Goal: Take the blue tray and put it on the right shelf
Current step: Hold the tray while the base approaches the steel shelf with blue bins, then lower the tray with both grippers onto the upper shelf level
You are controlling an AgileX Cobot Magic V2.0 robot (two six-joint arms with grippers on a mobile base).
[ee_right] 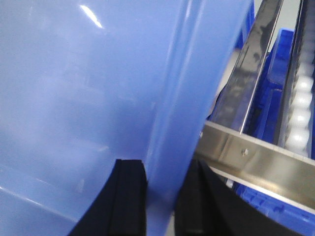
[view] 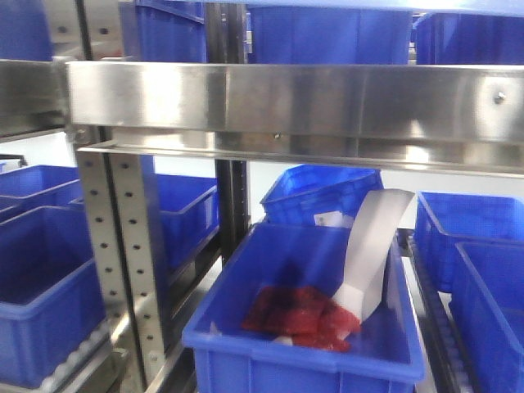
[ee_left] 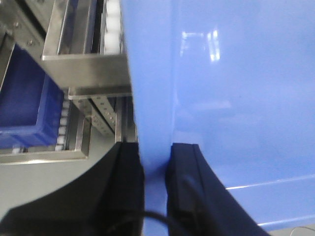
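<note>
My left gripper [ee_left: 155,160] is clamped on one edge of the blue tray [ee_left: 236,98]. My right gripper [ee_right: 162,184] is clamped on another edge. The tray is up in the air between them, close to the shiny rail of the right shelf [view: 286,98]. I think I should hold both sides level, clear the rail, and go slowly.

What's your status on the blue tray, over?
Left gripper shut on blue tray rim. Right gripper likewise. Right shelf rail close ahead; dark-blue bins behind it.
</note>
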